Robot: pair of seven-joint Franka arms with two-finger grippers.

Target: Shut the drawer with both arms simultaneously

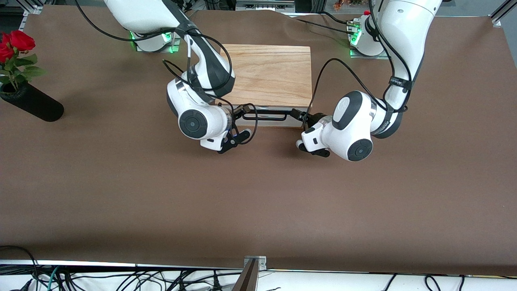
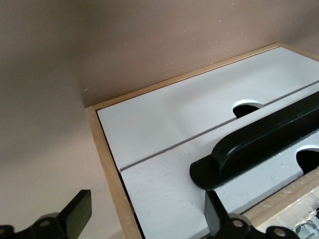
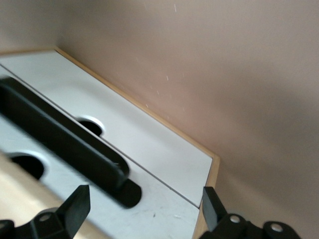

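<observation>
The light-wood box (image 1: 268, 72) stands mid-table. Its drawer (image 1: 274, 122) shows a white front panel and a black bar handle (image 1: 264, 116), set close against the box front. My right gripper (image 1: 240, 112) is open at the handle's end toward the right arm, its fingers spread before the white front (image 3: 164, 209) beside the handle (image 3: 65, 144). My left gripper (image 1: 298, 114) is open at the handle's other end, its fingers astride the front's wooden side edge (image 2: 112, 179), with the handle (image 2: 259, 144) close by.
A second white panel with round cut-outs sits under the drawer front (image 2: 174, 114) (image 3: 144, 144). A black vase (image 1: 34, 104) with red roses (image 1: 14, 44) lies toward the right arm's end of the table. Brown table cloth (image 1: 258, 202) spreads nearer the front camera.
</observation>
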